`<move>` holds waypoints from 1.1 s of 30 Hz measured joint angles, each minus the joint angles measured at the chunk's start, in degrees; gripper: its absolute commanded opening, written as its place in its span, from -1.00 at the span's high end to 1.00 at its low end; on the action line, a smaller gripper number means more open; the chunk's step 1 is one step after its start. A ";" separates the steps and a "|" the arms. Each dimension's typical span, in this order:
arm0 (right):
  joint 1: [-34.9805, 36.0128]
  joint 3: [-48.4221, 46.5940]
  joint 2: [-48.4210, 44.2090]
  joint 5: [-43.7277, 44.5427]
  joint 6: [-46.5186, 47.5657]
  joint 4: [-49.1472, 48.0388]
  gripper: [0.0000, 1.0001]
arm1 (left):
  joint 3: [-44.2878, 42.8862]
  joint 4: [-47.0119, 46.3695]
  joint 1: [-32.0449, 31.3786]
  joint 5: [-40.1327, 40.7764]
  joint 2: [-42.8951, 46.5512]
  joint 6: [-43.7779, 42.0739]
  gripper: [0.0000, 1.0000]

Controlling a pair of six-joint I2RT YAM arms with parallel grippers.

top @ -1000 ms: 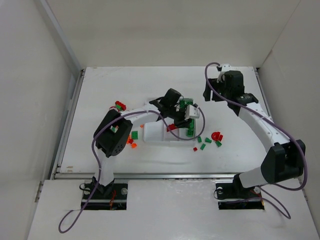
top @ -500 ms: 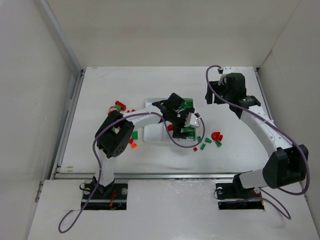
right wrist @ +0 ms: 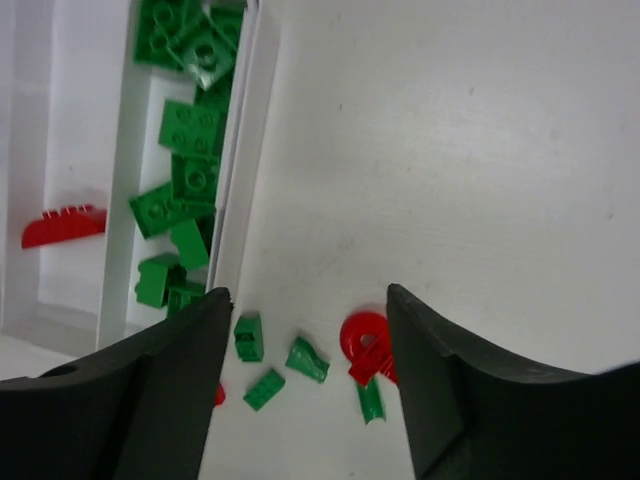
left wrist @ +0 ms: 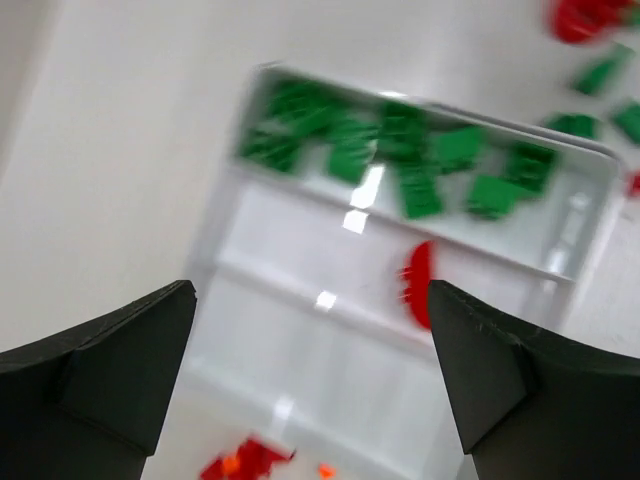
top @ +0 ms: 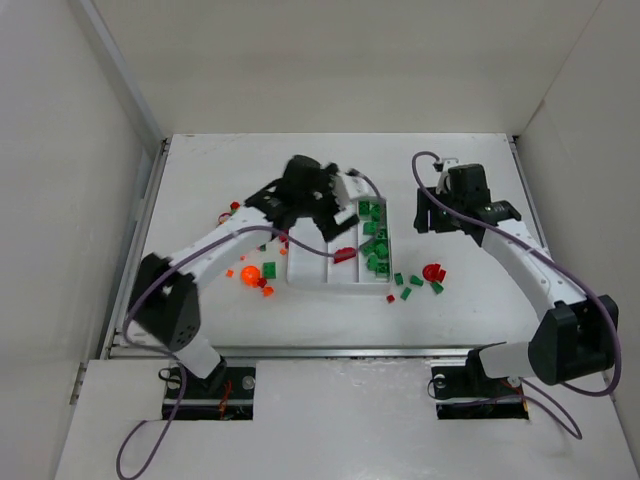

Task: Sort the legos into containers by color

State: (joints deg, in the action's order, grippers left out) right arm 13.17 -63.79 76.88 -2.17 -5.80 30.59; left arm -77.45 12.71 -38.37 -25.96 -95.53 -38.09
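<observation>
The white tray [top: 310, 268] has green legos [top: 372, 235] piled in its right container and one dark red arched piece [top: 344, 255] in the middle one. My left gripper [top: 318, 208] hangs open and empty over the tray's far left part; its view shows the tray [left wrist: 300, 250], the green pile [left wrist: 400, 160] and the red arch [left wrist: 418, 285]. My right gripper [top: 436, 212] is open and empty, up above the loose pieces right of the tray. Between its fingers lie a red ring [right wrist: 365, 340] and green bricks [right wrist: 306, 358].
Left of the tray lie an orange piece [top: 248, 272], a green brick [top: 269, 269] and red bits [top: 232, 208]. Right of it are green bricks [top: 416, 280], the red ring [top: 432, 270] and a small red bit [top: 390, 298]. White walls enclose the table.
My left gripper opened and pulled back from the green container toward the tray's far left, its arm swinging left. My right gripper came nearer, toward the loose pieces, and narrowed slightly.
</observation>
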 measured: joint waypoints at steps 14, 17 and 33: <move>1.11 11.17 4.46 -4.46 -7.43 3.89 -0.23 | 38.82 -28.50 12.11 31.01 33.09 31.63 -1.00; 2.45 11.39 6.05 -4.35 -8.39 3.67 -0.23 | 45.88 -31.58 12.11 31.69 34.36 34.29 -1.00; 8.68 12.22 13.53 -0.52 -12.39 2.84 -0.20 | 55.78 -43.47 12.11 25.90 40.89 41.64 -1.00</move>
State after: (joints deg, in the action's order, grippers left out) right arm 21.85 -51.57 90.41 -2.70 -18.20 33.43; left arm -21.67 -30.76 -26.26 -0.05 -54.63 3.55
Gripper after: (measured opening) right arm 0.601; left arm 0.997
